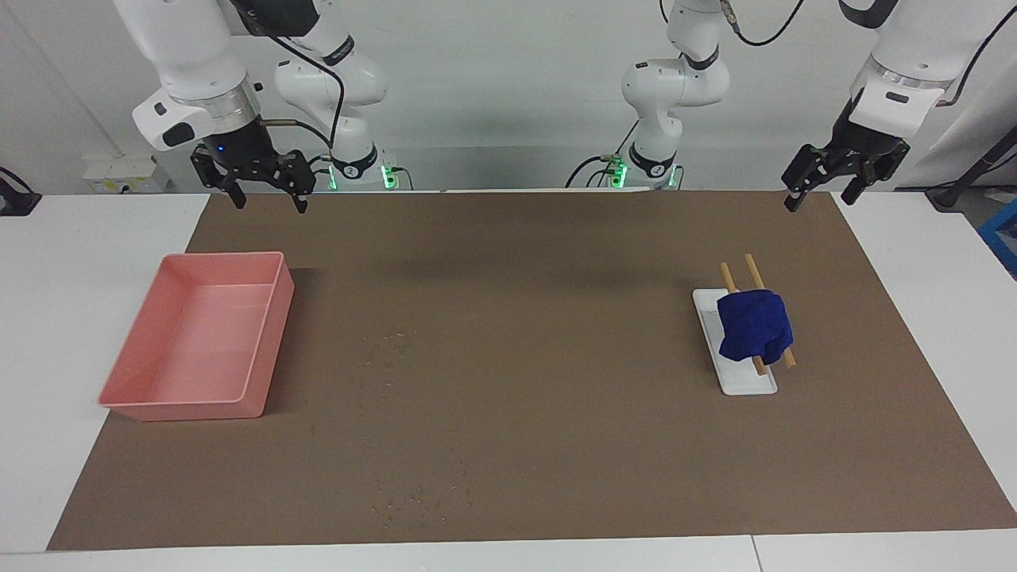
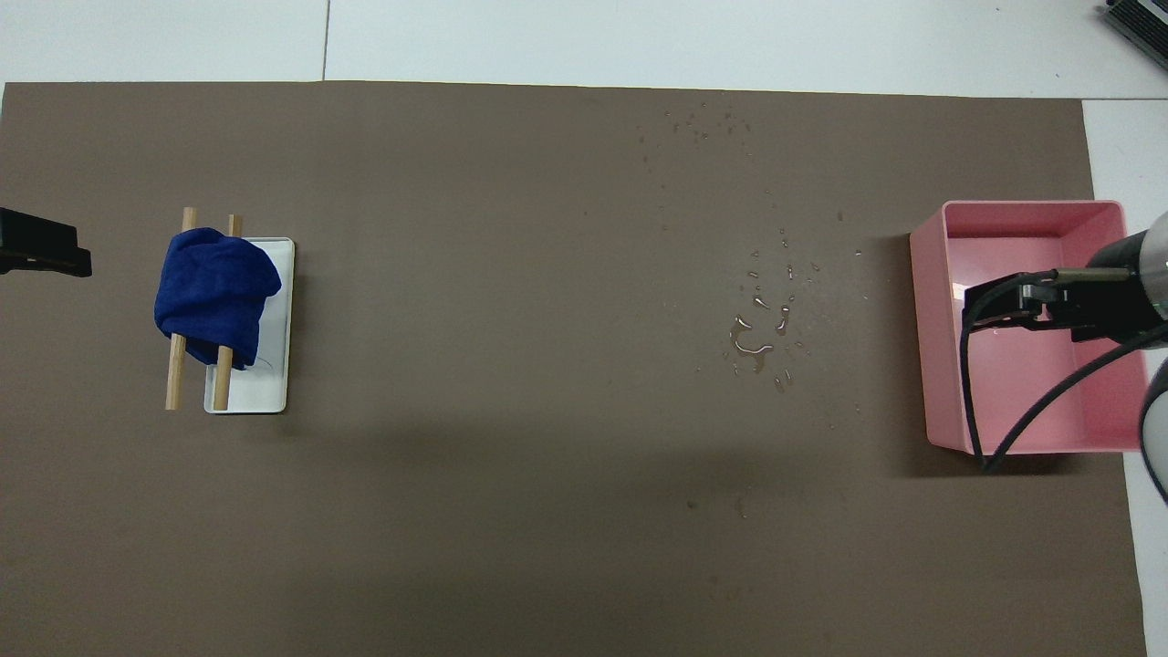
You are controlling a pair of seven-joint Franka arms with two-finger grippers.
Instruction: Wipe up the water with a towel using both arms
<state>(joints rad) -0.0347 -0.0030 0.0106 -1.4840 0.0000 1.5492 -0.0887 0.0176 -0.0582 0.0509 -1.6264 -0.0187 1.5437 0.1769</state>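
Towel (image 1: 753, 326) draped over two wooden rods (image 1: 755, 274) on a white tray (image 1: 747, 381) toward the left arm's end; water (image 2: 762, 328) mid-surface beside the pink tray (image 1: 199, 342) — left end effector (image 1: 822, 199) and right end effector (image 1: 270, 199) raised, both open, empty.

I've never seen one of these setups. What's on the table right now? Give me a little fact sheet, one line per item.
towel: blue towel draped over two wooden sticks on a white tray, toward the left arm's end
water: droplets scattered on the brown mat, between the towel and a pink bin
pink bin: pink bin toward the right arm's end, nothing inside
left pincer: left pincer open, raised, holding nothing
right pincer: right pincer open, raised, holding nothing
progress: wiping not started
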